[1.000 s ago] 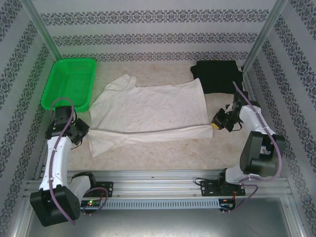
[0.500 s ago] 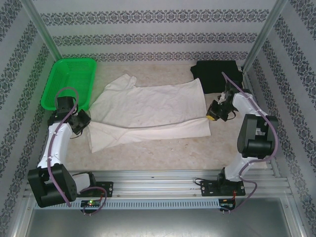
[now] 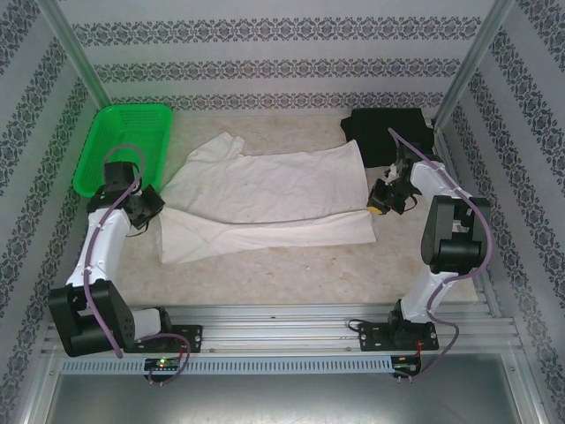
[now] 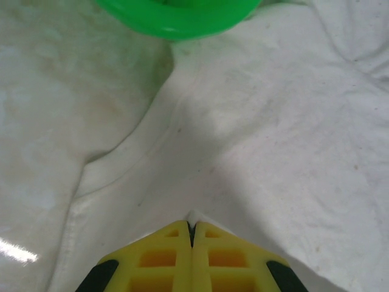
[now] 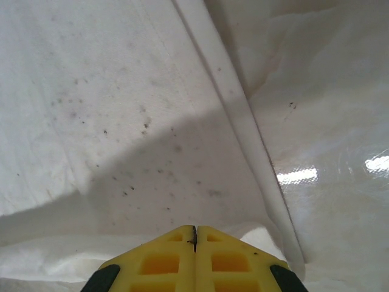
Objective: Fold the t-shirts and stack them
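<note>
white t-shirt spread between left claw and right claw, each pinching its edge.

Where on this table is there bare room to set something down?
Bare table lies between the white cloth t-shirt and the near metal rail, and along the far wall between the green plastic mesh basket and folded black t-shirt. Both sides are crowded.

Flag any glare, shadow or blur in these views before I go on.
Right wrist: bright glare streak on the table, grey shadow band across the white shirt. Left wrist: green basket blurred at the top edge, soft shadow on the cloth. Top external: even light, black shirt lacks detail.
</note>
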